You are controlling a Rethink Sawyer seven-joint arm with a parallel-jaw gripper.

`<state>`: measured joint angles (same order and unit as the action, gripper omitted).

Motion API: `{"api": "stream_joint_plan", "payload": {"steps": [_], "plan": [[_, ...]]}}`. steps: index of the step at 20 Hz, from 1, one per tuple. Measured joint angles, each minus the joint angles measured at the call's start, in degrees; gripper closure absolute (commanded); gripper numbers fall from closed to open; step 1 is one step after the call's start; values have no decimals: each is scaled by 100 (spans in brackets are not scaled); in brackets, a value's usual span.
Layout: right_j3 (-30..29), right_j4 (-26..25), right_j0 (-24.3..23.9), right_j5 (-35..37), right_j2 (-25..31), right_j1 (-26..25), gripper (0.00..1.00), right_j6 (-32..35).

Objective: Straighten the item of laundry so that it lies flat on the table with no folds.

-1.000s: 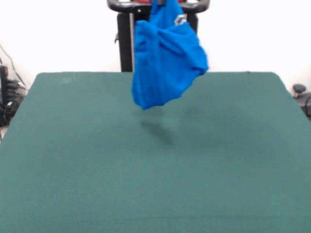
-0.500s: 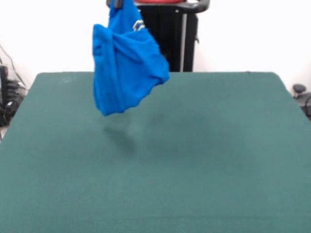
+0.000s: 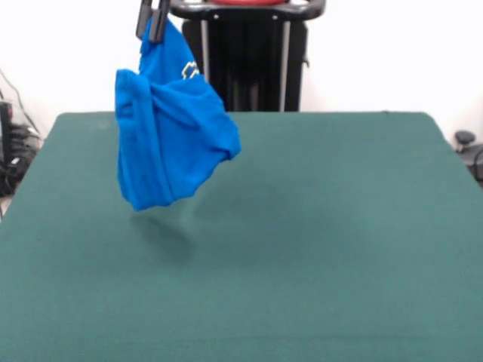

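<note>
gripper (image 3: 152,29) | carried shirt (image 3: 170,143) leftward | hangs lower now

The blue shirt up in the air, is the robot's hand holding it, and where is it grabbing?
Yes. The hand pinches the blue shirt at its very top, so it hangs bunched above the table.

green table (image 3: 317,249) bare all round, only the hanging blue T-shirt (image 3: 170,143) obstructs upper left

My pincer (image 3: 152,20) is cut off by the top edge; only its two dark finger tips show, and my arm above them is unseen. The T-shirt (image 3: 167,132) hangs bunched below the pincer, its white print mostly folded away and unreadable. The table (image 3: 317,249) runs past the bottom edge.
</note>
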<state>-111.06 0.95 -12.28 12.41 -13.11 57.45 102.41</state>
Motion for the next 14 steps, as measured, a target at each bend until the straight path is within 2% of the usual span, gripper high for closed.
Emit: {"api": "stream_joint_plan", "payload": {"steps": [14], "plan": [[-214,-286,-125,-1131,244,-685,100,0]]}}
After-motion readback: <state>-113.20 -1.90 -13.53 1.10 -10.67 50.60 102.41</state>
